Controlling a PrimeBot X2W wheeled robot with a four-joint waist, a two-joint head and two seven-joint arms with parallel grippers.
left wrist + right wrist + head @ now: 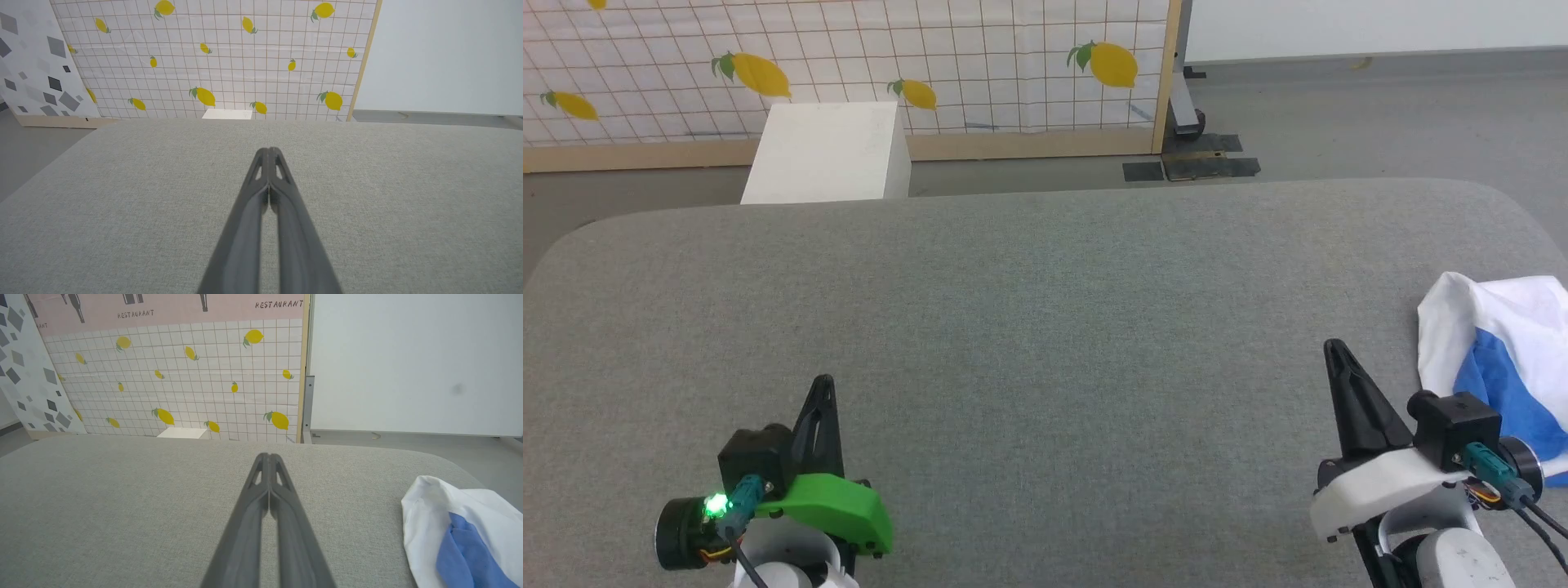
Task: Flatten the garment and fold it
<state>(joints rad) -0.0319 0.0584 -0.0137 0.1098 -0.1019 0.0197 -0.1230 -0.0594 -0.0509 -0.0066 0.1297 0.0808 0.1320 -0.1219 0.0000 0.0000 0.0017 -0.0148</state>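
Grippers come nearest: left gripper (823,384) and right gripper (1333,348), each closed tight on nothing above the grey counter (1045,310). Right of the right gripper, the garment (1470,327) lies bunched at the counter's edge, white and blue. Beyond stands a white box (827,151).

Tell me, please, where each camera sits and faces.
Head view: on the head, looking forward and down at the table; left gripper lower left, right gripper lower right.
Left wrist view: on that wrist, looking along its shut gripper across the table to the lemon screen.
Right wrist view: on that wrist, likewise along its shut gripper; garment at right.
Shared: all three show the screen and white box.
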